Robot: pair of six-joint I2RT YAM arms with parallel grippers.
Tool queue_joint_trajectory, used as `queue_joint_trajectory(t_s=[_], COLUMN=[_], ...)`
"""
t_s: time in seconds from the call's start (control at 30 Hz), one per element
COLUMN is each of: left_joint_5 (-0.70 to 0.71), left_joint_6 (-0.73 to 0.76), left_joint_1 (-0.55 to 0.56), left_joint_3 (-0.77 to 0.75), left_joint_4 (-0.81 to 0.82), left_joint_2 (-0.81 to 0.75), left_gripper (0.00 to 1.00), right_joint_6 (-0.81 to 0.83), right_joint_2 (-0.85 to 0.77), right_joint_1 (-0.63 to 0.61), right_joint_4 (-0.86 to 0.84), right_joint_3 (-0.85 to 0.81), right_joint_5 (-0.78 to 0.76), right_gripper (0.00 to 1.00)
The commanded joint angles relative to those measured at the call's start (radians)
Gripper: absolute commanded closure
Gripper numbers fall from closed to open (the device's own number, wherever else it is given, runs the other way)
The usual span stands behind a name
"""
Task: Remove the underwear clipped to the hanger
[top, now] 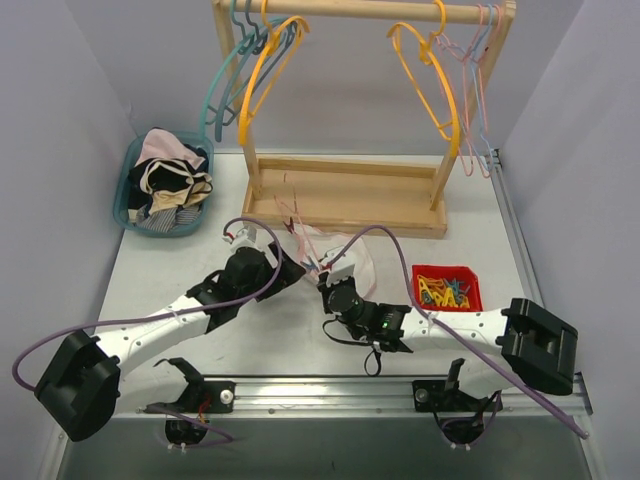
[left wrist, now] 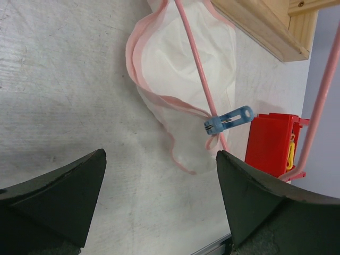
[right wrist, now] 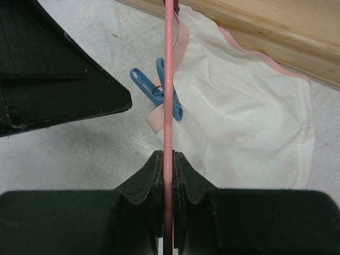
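While the right arm is lying low over the tabletop [top: 200, 250], reaching in from 4 o'clock toward the middle, the right pincer [right wrist: 167, 156] is clenching down on the thin wire of the pink hanger [right wrist: 169, 79]. In the wrist view the rod is running straight up between the pressed-together fingers. The left arm is coming in from 8 o'clock, elbow bent and wrist tipped down. The left pincer [left wrist: 160, 154] is hanging released, jaws spread wide and grasping nothing, just above the cloth.

The pale pink-trimmed underwear [left wrist: 180, 64] is lying crumpled flat on the tabletop at center, right in front of the wooden rack [top: 350, 195], which is sitting at 12 o'clock. A blue clip [left wrist: 228, 121] is pinning its edge to the hanger wire, so it's not off yet. A red bin [top: 474, 302] of colored clips is sitting at 3 o'clock of the right pincer, and a teal basket [top: 122, 200] of laundry is parked at 10 o'clock. Any writing on the gear is looking too small to read.
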State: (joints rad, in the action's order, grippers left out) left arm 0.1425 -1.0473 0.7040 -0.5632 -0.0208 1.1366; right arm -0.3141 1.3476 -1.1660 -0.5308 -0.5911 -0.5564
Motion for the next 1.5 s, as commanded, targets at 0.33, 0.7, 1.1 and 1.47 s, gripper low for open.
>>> queue_joint_trajectory(t_s=[0.33, 0.7, 1.1, 1.47], left_joint_5=[0.02, 0.009, -0.052, -0.098], left_joint_6=[-0.013, 0.003, -0.005, 0.01], left_joint_1=[-0.011, -0.012, -0.014, -0.014], left_joint_3=[-0.113, -0.168, -0.136, -0.161], left_joint_4=[0.027, 0.068, 0.143, 0.133], left_joint_2=[0.012, 0.129, 0.144, 0.196], left_gripper=[0.06, 0.06, 0.37, 0.42], right_joint_6=[-0.011, -0.011, -0.017, -0.011], right_joint_2=[0.042, 0.042, 0.059, 0.056], right_joint_1=[-0.014, -0.027, -0.031, -0.029], right_joint_4=[-0.094, -0.084, -0.063, -0.051], right_joint_3=[0.004, -0.001, -0.015, -0.022], right_joint_5=[0.001, -0.02, -0.043, -0.053], right_gripper=[1.0, 1.0, 1.0, 1.0])
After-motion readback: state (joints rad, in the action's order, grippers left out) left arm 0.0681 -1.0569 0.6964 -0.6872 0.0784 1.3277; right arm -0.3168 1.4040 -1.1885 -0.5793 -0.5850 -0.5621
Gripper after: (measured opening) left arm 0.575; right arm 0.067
